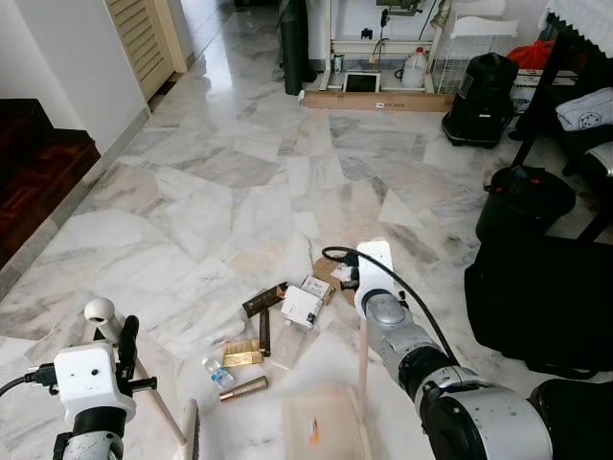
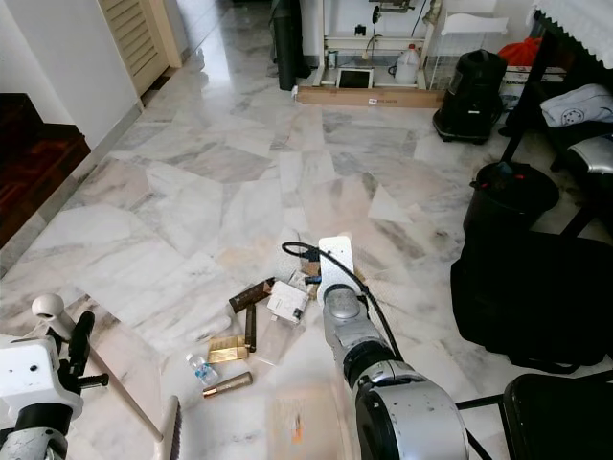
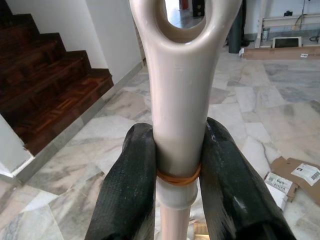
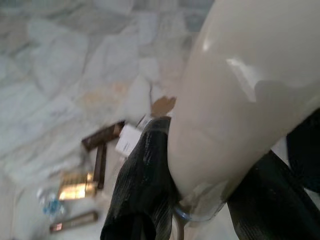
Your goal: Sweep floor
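My left gripper is shut on the beige broom handle, just below its looped top end. In the left eye view this gripper is at the lower left, and the broom handle slants down to the brush on the floor. My right gripper is shut on the pale dustpan handle. The dustpan rests on the floor below the right wrist. Litter lies between the tools: small boxes, cardboard scraps, brown sticks, a gold wrapper and a small plastic bottle.
Dark wooden stairs rise at the left. A black bin and a black bag stand at the right, and a black vacuum further back. A long cardboard box lies along the far wall.
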You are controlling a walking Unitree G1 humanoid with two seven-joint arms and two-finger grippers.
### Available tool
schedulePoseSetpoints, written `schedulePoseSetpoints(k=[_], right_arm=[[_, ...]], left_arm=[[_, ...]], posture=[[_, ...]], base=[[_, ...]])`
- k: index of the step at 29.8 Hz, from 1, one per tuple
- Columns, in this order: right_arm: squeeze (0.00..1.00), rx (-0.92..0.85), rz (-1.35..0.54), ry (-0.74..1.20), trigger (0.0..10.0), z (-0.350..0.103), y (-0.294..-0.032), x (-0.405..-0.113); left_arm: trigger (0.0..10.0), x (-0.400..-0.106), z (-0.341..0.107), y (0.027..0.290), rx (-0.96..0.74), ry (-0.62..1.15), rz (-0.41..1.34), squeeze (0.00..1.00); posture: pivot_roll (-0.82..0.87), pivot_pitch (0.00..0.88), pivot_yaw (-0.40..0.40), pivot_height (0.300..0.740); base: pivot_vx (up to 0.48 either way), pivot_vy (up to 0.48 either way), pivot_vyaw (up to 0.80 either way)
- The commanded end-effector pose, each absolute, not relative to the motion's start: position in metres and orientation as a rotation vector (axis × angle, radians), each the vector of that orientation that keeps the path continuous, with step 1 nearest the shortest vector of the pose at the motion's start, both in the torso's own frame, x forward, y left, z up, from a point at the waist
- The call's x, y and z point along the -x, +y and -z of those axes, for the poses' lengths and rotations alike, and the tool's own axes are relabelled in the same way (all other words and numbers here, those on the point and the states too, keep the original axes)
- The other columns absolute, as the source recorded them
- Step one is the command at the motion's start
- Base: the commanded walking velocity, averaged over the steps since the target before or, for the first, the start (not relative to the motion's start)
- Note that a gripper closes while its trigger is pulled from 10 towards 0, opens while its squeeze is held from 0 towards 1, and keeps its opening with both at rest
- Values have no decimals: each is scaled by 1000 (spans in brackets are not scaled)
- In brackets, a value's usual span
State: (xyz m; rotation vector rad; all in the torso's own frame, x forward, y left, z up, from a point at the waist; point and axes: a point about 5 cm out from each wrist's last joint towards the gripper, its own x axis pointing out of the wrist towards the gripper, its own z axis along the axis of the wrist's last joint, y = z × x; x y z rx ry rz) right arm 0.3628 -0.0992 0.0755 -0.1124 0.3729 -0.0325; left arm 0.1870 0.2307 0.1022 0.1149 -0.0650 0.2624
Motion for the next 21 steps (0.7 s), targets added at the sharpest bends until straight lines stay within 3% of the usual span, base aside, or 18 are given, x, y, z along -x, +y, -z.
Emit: schedulePoseSetpoints(k=[1, 21], right_arm=[[0, 86, 51, 328, 10000, -86, -96, -368], [0, 69, 155, 624, 10000, -35, -111, -337]], left_arm=[[10000, -187, -109, 234, -155, -96, -274, 0], [10000, -183, -105, 234, -156, -68, -272, 0]], posture=[[89, 70, 41, 740], [95, 83, 44, 740]], base=[[0, 0, 0], [0, 0, 0]])
